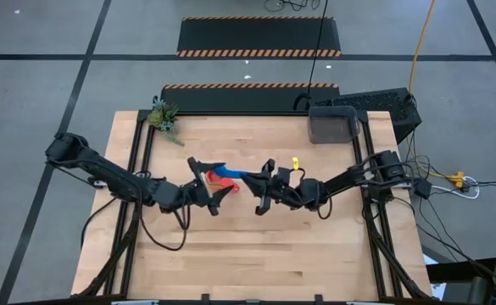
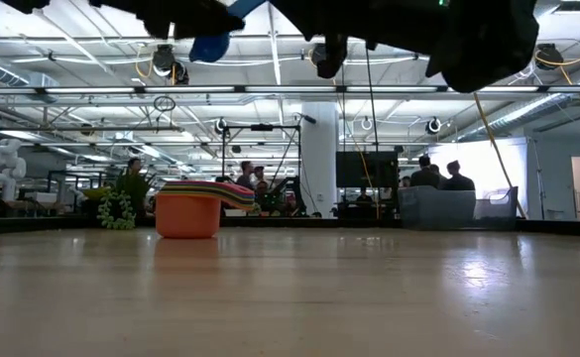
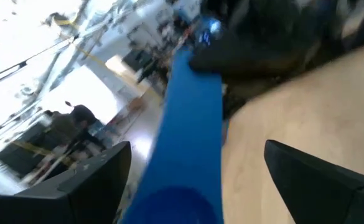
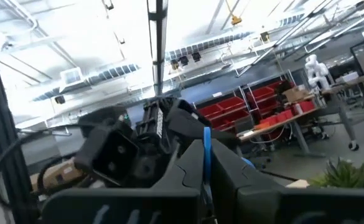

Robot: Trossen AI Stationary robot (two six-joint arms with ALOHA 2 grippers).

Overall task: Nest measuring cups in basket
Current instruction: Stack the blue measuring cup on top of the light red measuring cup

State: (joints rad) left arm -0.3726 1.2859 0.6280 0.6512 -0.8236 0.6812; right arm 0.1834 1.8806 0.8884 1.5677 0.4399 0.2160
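Handover is happening in mid-air over the middle of the table [image 1: 146, 271]: the right gripper [image 1: 263, 174] is pinching the handle of the blue cup [image 1: 220, 172] with its fingers together on it, while the left gripper [image 1: 207, 185] is standing with its fingers [image 3: 76, 186] wide apart on either side of that cup's bowl, gripping nothing. In the low view the blue cup [image 2: 210, 45] is hanging high above the wood, just clear of the dark arms.

Main risk is the single thin pinch. The right arm is holding only the handle edge, seen end-on between its fingers in the right wrist view [image 4: 206, 158], so a nudge from the left fingers could be twisting the cup loose and dropping it onto the stack below.

That stack of nested cups [image 2: 192, 208] is sitting on the table under the two grippers, the orange cup [image 2: 187, 215] outermost and the handles fanning to the right. A falling cup could be tipping it or scattering it.

The two wrists are also working very near each other, so a collision is likely if either is swinging without the other backing off.

The basket [image 1: 332, 124] is waiting at the far right corner, well apart from the cups and showing none inside, beside the keyboard [image 1: 375, 106]; nothing is nested in it yet, and a long carry on a weak grip is adding further chance of a drop.
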